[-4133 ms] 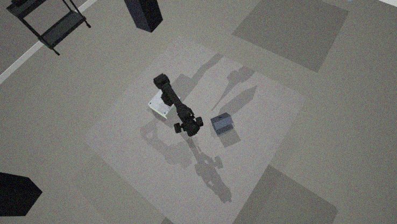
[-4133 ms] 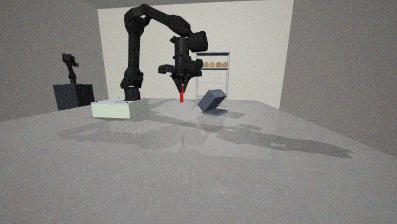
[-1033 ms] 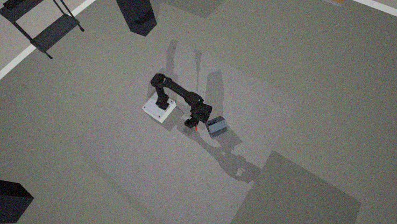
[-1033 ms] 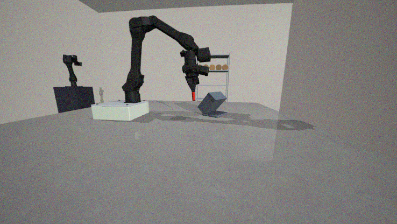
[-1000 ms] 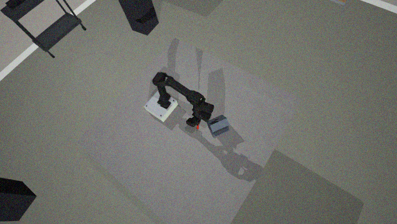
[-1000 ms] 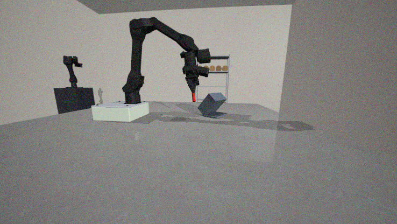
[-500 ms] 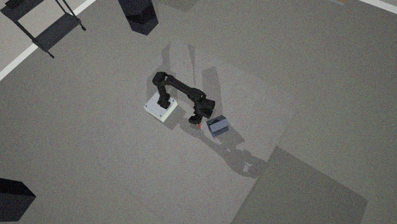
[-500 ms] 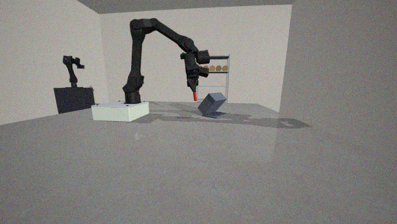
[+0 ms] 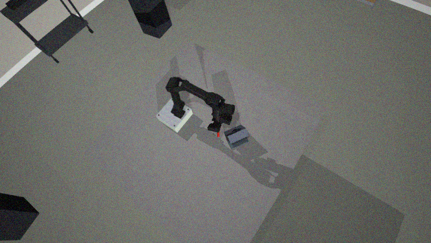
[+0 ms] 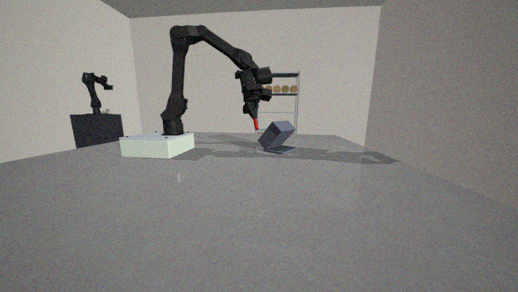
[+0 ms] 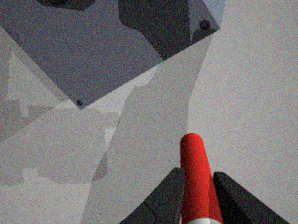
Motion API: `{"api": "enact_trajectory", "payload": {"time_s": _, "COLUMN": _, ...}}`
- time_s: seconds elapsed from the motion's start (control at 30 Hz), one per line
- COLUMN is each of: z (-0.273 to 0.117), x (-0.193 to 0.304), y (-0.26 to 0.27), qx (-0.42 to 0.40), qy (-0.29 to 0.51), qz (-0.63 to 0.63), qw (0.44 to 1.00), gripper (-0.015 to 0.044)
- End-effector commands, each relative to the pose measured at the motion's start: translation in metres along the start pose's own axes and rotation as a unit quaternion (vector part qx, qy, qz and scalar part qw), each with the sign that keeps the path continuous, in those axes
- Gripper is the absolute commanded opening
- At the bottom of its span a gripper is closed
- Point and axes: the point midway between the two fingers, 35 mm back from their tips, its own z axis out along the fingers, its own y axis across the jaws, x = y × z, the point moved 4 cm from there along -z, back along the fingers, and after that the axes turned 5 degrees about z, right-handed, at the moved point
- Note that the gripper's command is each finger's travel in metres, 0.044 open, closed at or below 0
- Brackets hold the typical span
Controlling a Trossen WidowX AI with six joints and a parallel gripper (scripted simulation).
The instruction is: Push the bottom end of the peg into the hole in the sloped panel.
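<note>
The red, round-looking peg (image 9: 218, 134) (image 10: 256, 124) (image 11: 195, 155) is held above the table, its lower end leaning slightly toward the panel. A white band shows on it at the bottom edge of the wrist view. My gripper (image 9: 217, 131) (image 10: 255, 118) (image 11: 197, 179) is shut on the peg. The blue-grey sloped panel block (image 9: 237, 136) (image 10: 278, 135) (image 11: 95, 60) stands just beyond the peg, to its right in the top and exterior views, with a gap between them. Dark patches lie on the panel in the wrist view; I cannot tell the hole or its shape from shadow.
The white robot base (image 9: 173, 115) (image 10: 144, 147) stands left of the panel in the top and exterior views. The arm's shadow falls across the table around the panel. A second arm on a dark stand (image 10: 97, 130) and a shelf rack (image 10: 297, 104) are in the background.
</note>
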Motion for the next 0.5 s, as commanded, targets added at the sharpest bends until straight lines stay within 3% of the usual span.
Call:
{"api": "enact_trajectory", "payload": {"time_s": 0.0, "z": -0.003, "x": 0.0, "y": 0.005, "qx": 0.006, "qy": -0.008, "qz": -0.017, "qw": 1.0, "gripper": 0.0}}
{"api": "enact_trajectory", "payload": {"time_s": 0.47, "z": -0.012, "x": -0.002, "y": 0.02, "qx": 0.023, "qy": -0.031, "qz": -0.063, "qw": 0.997, "gripper": 0.0}}
